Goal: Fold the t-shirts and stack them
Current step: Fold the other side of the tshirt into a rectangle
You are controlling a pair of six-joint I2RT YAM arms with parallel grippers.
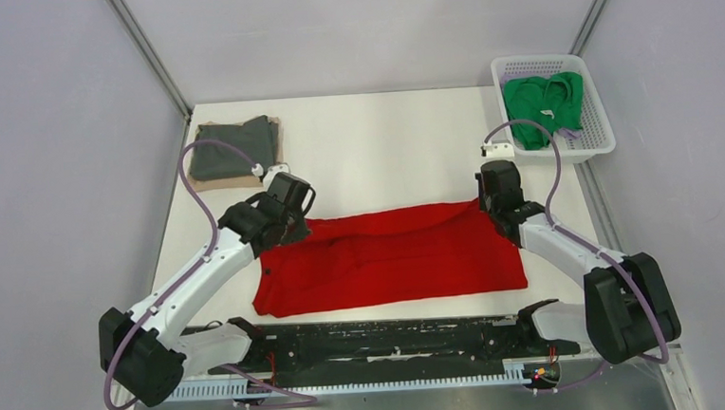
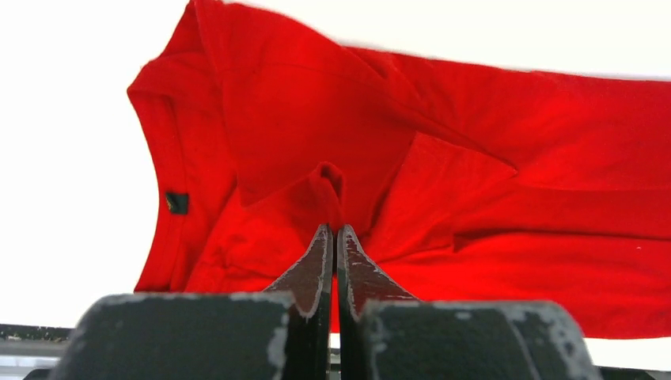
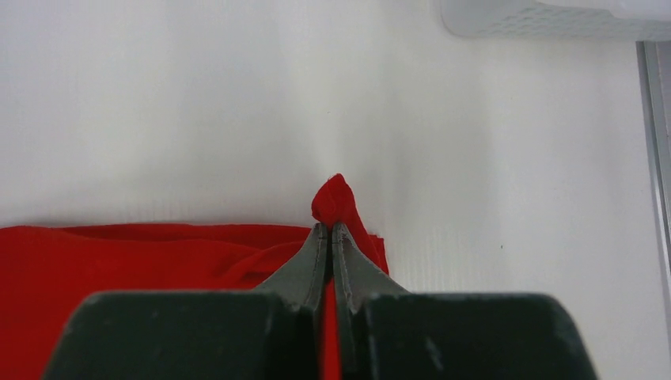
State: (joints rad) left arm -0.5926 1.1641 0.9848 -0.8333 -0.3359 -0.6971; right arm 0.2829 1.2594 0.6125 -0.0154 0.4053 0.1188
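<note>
Table (image 1: pixel 383 137): white, with both arms reaching in from its near edge.
Red t-shirt (image 1: pixel 391 260): spread out and rumpled across the near middle of the table, between the two arms, collar at the left end.
Basket (image 1: pixel 606 139): white lattice, far right corner.
Grey t-shirt (image 1: pixel 232 148): folded, far left corner, lying on the tan t-shirt (image 1: pixel 224 184).
Green t-shirt (image 1: pixel 543 104): bunched inside the basket.
Left end effector (image 2: pixel 333 235): clamped on a fold of the red t-shirt near the collar.
Right end effector (image 3: pixel 330 228): pinching the red t-shirt's far right corner, a small peak of cloth poking past its tips.
</note>
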